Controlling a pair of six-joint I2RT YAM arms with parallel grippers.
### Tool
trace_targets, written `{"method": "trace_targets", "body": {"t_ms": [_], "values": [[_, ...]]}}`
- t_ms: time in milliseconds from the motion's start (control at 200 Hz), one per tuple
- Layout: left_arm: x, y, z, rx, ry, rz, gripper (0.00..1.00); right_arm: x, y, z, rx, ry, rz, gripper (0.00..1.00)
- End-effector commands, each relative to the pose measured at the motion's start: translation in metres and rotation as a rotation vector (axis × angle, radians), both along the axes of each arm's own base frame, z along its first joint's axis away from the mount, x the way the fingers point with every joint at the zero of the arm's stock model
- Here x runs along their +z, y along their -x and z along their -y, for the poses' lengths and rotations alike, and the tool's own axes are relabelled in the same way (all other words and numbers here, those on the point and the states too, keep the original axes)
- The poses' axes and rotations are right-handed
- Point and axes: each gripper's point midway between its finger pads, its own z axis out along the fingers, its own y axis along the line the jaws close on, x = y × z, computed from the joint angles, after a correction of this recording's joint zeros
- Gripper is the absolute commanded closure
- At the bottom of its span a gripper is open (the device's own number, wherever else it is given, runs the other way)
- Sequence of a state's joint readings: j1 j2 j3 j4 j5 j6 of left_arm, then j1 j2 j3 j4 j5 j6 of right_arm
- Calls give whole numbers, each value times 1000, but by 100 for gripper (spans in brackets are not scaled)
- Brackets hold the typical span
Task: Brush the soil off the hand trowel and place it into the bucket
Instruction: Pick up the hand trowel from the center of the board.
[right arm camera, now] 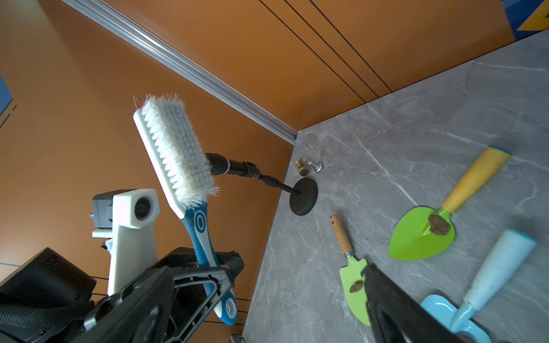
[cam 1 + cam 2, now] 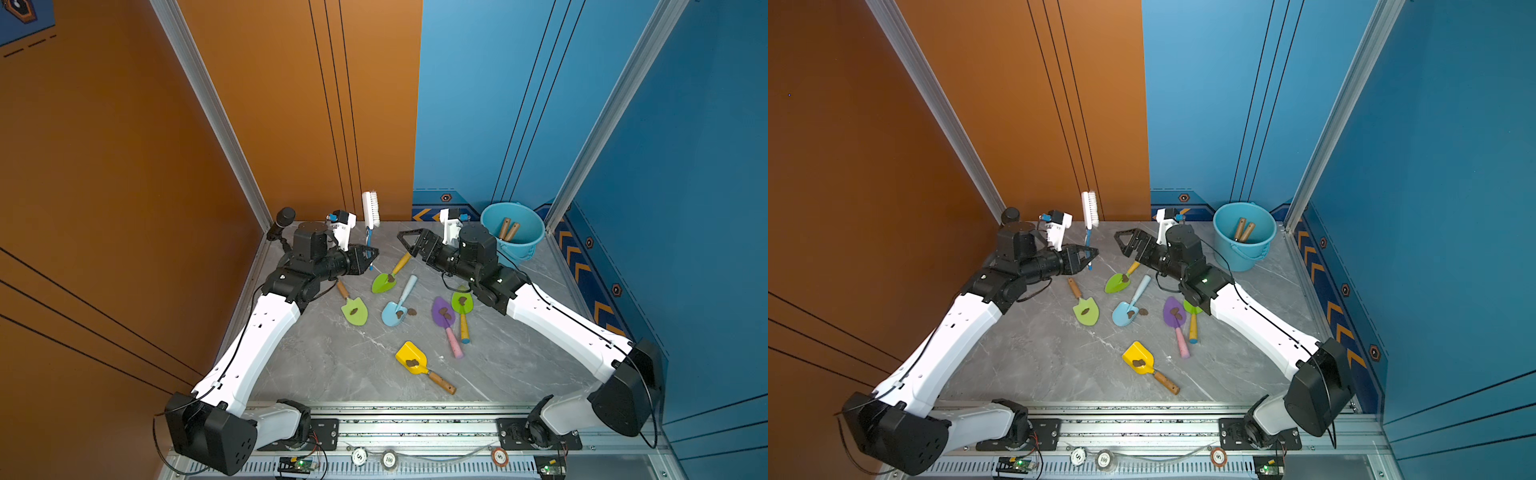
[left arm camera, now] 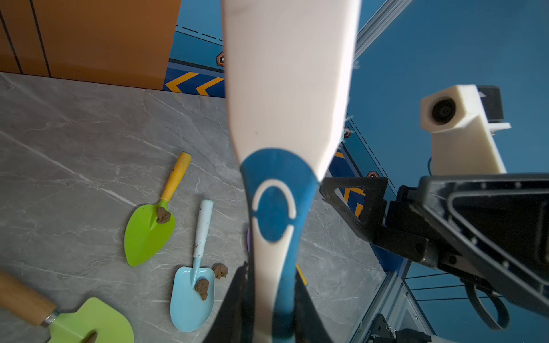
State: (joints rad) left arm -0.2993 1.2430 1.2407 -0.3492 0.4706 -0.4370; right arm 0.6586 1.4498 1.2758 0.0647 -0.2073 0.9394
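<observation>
My left gripper (image 2: 371, 254) is shut on the blue handle of a white-bristled brush (image 2: 370, 210), which stands upright at the back left; the handle (image 3: 276, 208) fills the left wrist view. My right gripper (image 2: 409, 244) hangs open and empty, facing the brush, above a green hand trowel with a yellow handle (image 2: 384, 281). Several more hand trowels lie on the table: light blue (image 2: 395, 311), green with a wooden handle (image 2: 355, 309), purple (image 2: 442, 313) and a yellow scoop (image 2: 411, 357). Each carries soil (image 2: 412, 363). The bucket (image 2: 534, 245) stands at the back right.
Two wooden handles (image 2: 509, 228) stick up inside the bucket. A black stand with a round base (image 1: 303, 200) and two small metal pieces (image 1: 309, 166) sit in the back left corner. One soil lump (image 3: 220, 270) lies beside the light-blue blade. Walls close in the back and sides.
</observation>
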Motion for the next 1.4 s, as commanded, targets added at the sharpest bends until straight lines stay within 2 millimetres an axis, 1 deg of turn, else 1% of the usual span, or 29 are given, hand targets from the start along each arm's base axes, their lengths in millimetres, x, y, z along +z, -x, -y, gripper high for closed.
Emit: {"method": "trace_targets", "body": {"t_ms": [0, 40, 95, 110, 150, 155, 175, 220, 230, 250, 300, 380, 456, 501, 541, 686, 806, 836, 841, 851, 906, 911, 921, 961, 1051, 1156, 1236, 1317, 1397], "values": [[1, 6, -6, 24, -6, 6, 100, 4, -7, 10, -44, -9, 44, 1], [-3, 7, -7, 34, -16, -1, 100, -4, -12, 9, -45, -8, 26, 1], [-8, 9, -9, 43, -28, -10, 100, -22, -19, 12, -62, 25, -8, 1], [-10, 10, -9, 45, -32, -14, 100, -31, -22, 13, -74, 50, -18, 0], [-14, 12, -10, 48, -41, -22, 100, -58, -28, 21, -124, 134, -74, 4], [-15, 13, -10, 49, -42, -24, 100, -58, -28, 21, -124, 134, -74, 4], [-17, 14, -10, 49, -48, -27, 100, -74, -31, 28, -155, 196, -107, 5], [-21, 18, -11, 52, -68, -33, 100, -101, -36, 39, -207, 317, -163, 8], [-23, 19, -11, 52, -77, -37, 100, -103, -36, 40, -212, 329, -169, 8], [-27, 21, -12, 56, -94, -42, 100, -118, -38, 47, -239, 396, -206, 8], [-36, 26, -13, 62, -140, -56, 100, -141, -41, 52, -244, 505, -251, 8], [-50, 33, -13, 71, -195, -85, 100, -174, -46, 49, -207, 613, -316, 11], [-59, 38, -12, 76, -206, -109, 100, -204, -50, 38, -143, 612, -394, 16], [-60, 41, -12, 78, -204, -112, 100, -218, -52, 31, -104, 601, -431, 20], [-61, 43, -11, 78, -205, -112, 100, -232, -53, 28, -96, 608, -474, 20], [-63, 53, -14, 110, -220, -115, 100, -259, -60, 16, -102, 593, -504, 24], [-65, 61, -21, 143, -205, -117, 100, -274, -66, 3, -98, 558, -515, 24], [-65, 63, -23, 150, -202, -116, 100, -274, -68, 1, -95, 550, -513, 25], [-64, 64, -23, 152, -202, -114, 100, -281, -68, 1, -95, 558, -524, 26], [-63, 64, -24, 156, -199, -112, 100, -286, -68, 1, -96, 565, -534, 26], [-57, 65, -28, 175, -190, -95, 100, -296, -70, 0, -96, 574, -549, 27], [-63, 66, -29, 176, -196, -106, 100, -297, -70, 0, -95, 575, -551, 27], [-67, 68, -29, 176, -200, -114, 100, -298, -70, -1, -95, 576, -551, 27], [-68, 69, -32, 187, -200, -115, 100, -304, -72, 0, -100, 586, -557, 29], [-68, 70, -34, 195, -203, -115, 100, -313, -77, 2, -127, 598, -569, 30], [-65, 70, -36, 202, -217, -114, 100, -320, -85, 5, -162, 592, -577, 35], [-65, 71, -38, 204, -228, -112, 100, -322, -89, 2, -170, 587, -579, 37], [-66, 71, -40, 210, -236, -112, 100, -322, -93, 4, -191, 607, -582, 42], [-66, 71, -41, 213, -239, -111, 100, -325, -92, 8, -213, 637, -590, 46]]}}
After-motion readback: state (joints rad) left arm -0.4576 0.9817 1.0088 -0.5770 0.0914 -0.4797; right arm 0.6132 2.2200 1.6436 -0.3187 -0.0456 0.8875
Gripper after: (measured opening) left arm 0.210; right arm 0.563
